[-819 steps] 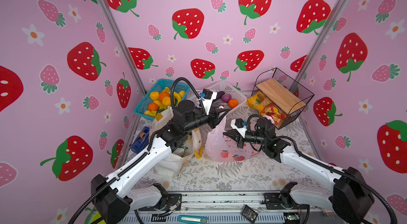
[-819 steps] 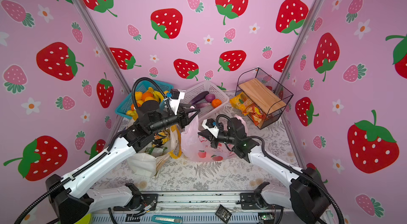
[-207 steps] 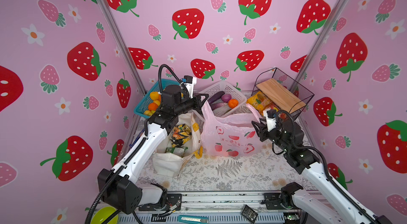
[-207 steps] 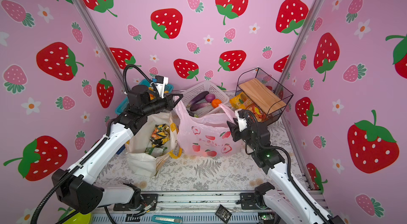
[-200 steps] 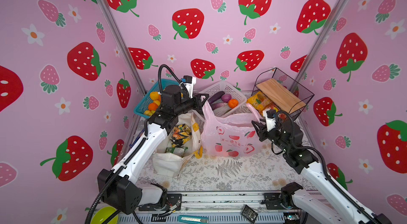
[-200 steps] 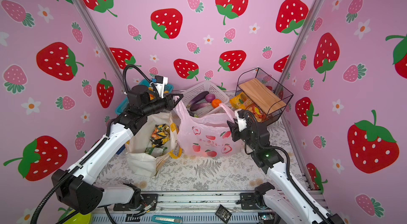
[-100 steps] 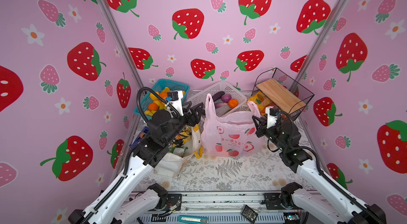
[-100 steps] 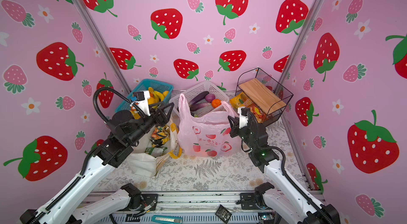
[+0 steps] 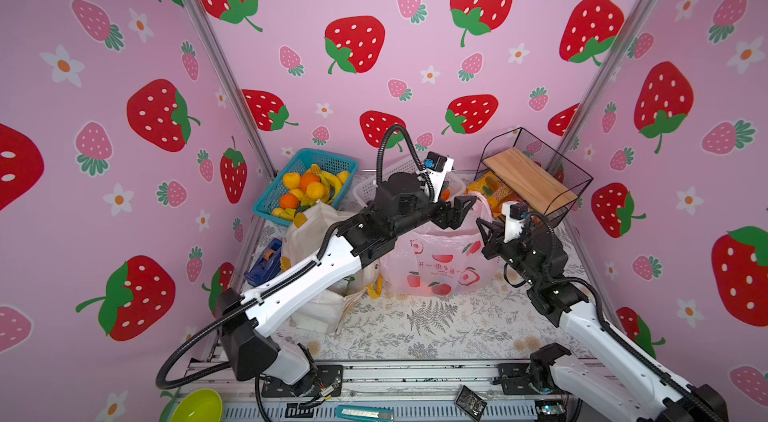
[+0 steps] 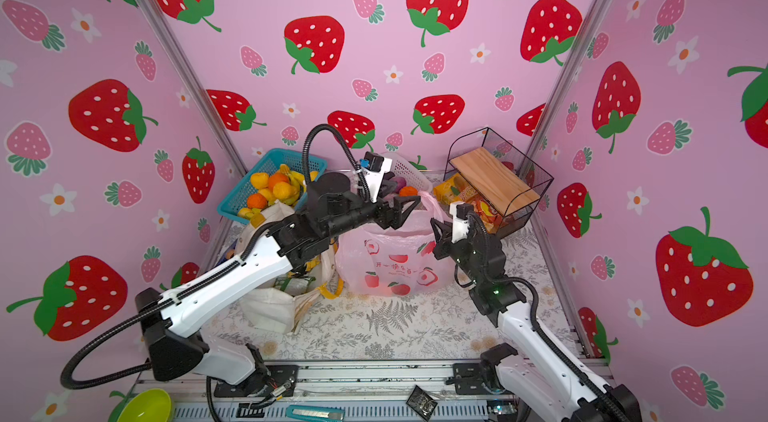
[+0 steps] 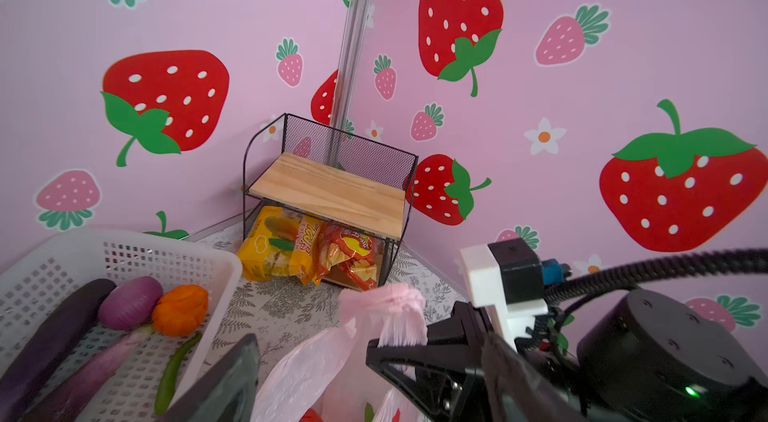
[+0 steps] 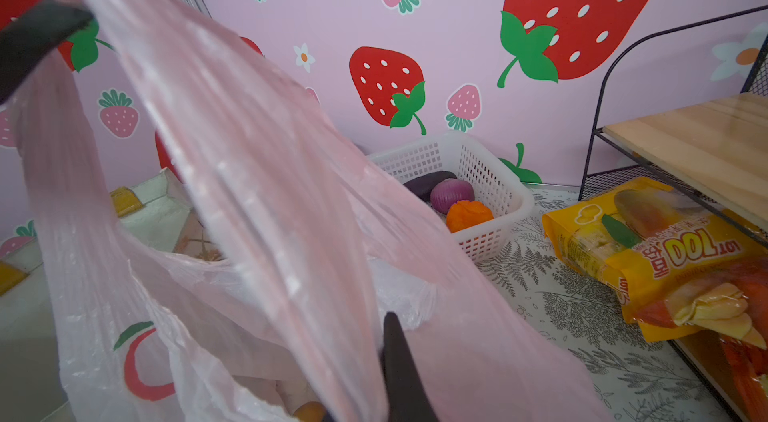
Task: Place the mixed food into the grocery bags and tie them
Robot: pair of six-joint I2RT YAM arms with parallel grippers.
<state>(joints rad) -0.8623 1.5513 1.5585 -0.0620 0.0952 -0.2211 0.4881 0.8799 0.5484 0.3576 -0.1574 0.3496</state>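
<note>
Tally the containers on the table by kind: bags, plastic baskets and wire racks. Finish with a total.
Bags: 2 (white tote, pink plastic bag)
Plastic baskets: 2 (blue basket, white basket)
Wire racks: 1 (wire rack)
Total: 5
</note>
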